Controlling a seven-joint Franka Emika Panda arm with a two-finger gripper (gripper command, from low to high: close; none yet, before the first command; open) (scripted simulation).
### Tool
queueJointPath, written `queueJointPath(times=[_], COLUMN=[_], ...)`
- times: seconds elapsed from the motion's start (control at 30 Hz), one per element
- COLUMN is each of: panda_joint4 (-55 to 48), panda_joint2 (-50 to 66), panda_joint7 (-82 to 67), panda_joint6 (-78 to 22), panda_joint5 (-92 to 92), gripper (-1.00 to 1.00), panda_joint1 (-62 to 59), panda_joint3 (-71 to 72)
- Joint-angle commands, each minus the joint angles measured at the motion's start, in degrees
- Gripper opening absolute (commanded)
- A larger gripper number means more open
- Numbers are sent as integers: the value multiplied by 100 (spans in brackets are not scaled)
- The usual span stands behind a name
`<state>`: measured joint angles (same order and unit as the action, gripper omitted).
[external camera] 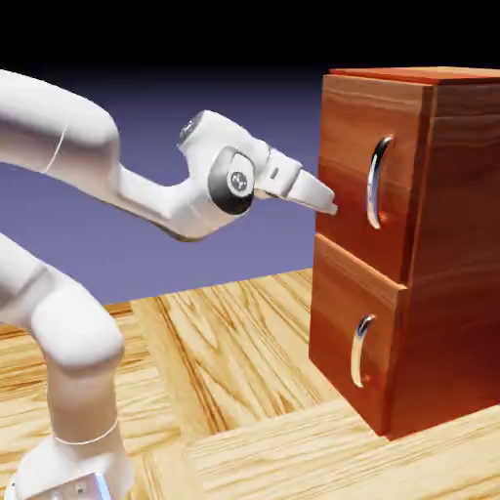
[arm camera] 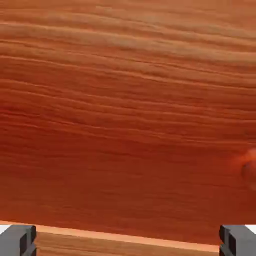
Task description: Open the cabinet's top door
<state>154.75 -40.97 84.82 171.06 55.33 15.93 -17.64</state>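
Exterior view: gripper open, nothing between the fingertips; top door just ahead, its curved handle off to the exterior view's right of them, so shift sideways, straddle it, then close.

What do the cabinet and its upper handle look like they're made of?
The cabinet looks like glossy reddish-brown wood, or an imitation, from its streaky grain and sheen. The upper handle seems polished metal, judging by its bright, mirror-like highlights.

From the gripper, the curved handle sits to the exterior view's right, on the upper panel.
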Motion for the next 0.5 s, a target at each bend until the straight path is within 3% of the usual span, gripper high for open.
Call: queueJointPath(times=[0.0,0.47], panda_joint4=[-28,-422], panda_joint2=[-37,-562], panda_joint7=[191,2862], panda_joint6=[-13,-199], panda_joint5=[250,3738], gripper=[0,0], panda_joint1=[69,1030], panda_joint3=[-80,-1192])
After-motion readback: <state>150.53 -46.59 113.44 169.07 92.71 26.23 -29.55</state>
